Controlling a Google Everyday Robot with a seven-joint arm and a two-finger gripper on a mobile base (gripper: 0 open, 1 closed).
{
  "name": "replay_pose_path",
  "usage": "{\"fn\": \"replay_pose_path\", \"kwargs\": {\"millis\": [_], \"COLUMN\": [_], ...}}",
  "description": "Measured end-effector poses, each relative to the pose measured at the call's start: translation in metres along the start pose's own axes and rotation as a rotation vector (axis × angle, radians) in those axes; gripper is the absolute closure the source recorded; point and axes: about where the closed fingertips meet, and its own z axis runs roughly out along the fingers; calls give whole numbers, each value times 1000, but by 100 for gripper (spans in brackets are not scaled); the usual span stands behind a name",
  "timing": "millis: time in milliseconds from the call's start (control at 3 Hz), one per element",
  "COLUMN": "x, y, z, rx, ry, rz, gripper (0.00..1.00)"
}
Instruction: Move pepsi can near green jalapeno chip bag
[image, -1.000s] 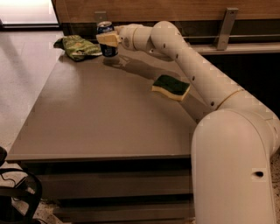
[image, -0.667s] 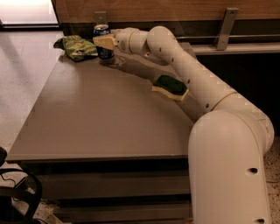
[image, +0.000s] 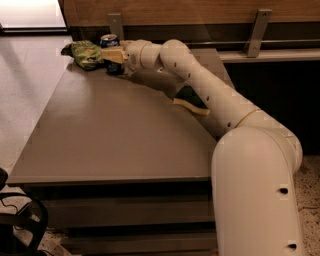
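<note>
Arm (image: 200, 82) has carried pepsi can (image: 109, 41) leftward along desk (image: 115, 135) far edge. Can now at far-left corner, just beside green jalapeno chip bag (image: 86, 53). Gripper (image: 111, 55) there, jaws clamped on can. Placement looks nearly met; release remains. Can and bag contents not visible. Sponge (image: 192, 107) near right edge, half hidden by arm.
</note>
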Motion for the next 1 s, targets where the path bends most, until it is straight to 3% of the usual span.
{"fn": "replay_pose_path", "kwargs": {"millis": [333,667,1000], "x": [2,2,2], "y": [1,1,1], "z": [1,1,2], "rx": [1,1,1], "ry": [5,5,5], "rz": [-2,-2,-2], "gripper": [92,71,38]}}
